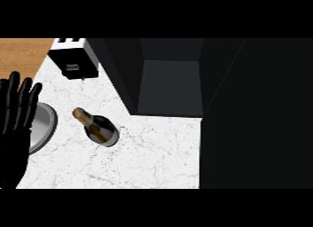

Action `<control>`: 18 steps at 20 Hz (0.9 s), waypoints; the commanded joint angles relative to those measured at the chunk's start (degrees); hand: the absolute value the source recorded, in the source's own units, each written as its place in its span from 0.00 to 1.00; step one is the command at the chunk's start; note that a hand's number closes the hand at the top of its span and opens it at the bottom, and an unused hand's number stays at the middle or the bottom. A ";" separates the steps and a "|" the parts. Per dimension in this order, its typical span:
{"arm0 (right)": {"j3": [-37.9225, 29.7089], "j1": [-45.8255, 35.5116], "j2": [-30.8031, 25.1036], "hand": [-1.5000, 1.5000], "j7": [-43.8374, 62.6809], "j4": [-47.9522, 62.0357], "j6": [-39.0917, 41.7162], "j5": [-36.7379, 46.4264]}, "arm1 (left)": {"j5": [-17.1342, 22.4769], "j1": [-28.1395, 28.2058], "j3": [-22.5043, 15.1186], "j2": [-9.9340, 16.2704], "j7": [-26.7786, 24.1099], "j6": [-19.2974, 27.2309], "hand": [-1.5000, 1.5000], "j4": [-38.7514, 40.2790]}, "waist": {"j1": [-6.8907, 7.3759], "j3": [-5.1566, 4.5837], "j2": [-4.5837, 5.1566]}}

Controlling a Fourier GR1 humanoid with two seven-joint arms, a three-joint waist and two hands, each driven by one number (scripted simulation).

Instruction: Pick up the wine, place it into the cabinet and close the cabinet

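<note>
While the wine bottle (96, 127) stands on the marble counter (152, 155), the left hand (8, 128) rests at the view's left edge, fingers straight and apart.

And there's the dark glass wine bottle (98, 127) with its gold-foil neck, standing upright on white marble, just left of the tall dark cabinet (170, 86), whose door hangs open on a grey interior.
</note>
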 commanded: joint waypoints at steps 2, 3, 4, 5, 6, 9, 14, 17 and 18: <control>1.22 2.19 1.04 0.00 -2.37 -0.18 1.36 -1.04 | -10.94 2.93 -1.66 -4.48 1.79 9.70 0.00 -4.05 | -2.57 -1.50 0.48; 3.08 4.20 1.37 0.00 -0.41 -2.87 1.28 -0.40 | -14.01 2.87 -1.60 -5.37 1.32 13.98 0.00 -2.26 | -2.96 -1.51 0.43; 3.87 3.86 1.58 0.00 1.21 -4.15 -0.02 1.49 | -15.28 3.46 -0.74 -5.42 0.37 16.81 0.00 0.56 | -3.08 -1.57 0.49; 3.73 6.32 1.10 0.00 1.62 -5.69 0.47 1.17 | -17.43 6.85 -1.56 -5.46 0.59 21.27 0.00 -2.68 | -2.87 -1.54 0.17; 2.72 8.34 0.11 0.00 1.21 -6.36 1.54 0.17 | -19.95 6.55 -1.39 -5.48 0.81 26.31 0.00 -1.39 | -3.60 -1.47 0.15; 9.26 7.51 -1.46 0.00 8.15 -9.87 6.94 -4.17 | -9.83 6.97 -9.59 -5.54 3.30 37.65 0.00 -0.54 | -3.44 -1.66 0.24; 9.33 6.61 -2.88 0.00 19.63 -20.04 4.80 -5.27 | -22.39 1.32 -19.39 -5.57 14.81 49.17 0.00 -4.15 | -3.34 -1.53 0.41; 11.44 7.50 -2.17 0.00 22.97 -24.85 3.70 -5.31 | -30.81 -3.52 -21.13 -5.58 24.46 51.28 0.00 -5.57 | -3.36 -1.49 0.42; 11.14 6.10 -2.56 0.00 27.21 -27.51 2.19 -4.38 | -32.16 -3.97 -21.76 -5.58 24.79 51.76 0.00 -3.81 | -3.24 -1.54 0.46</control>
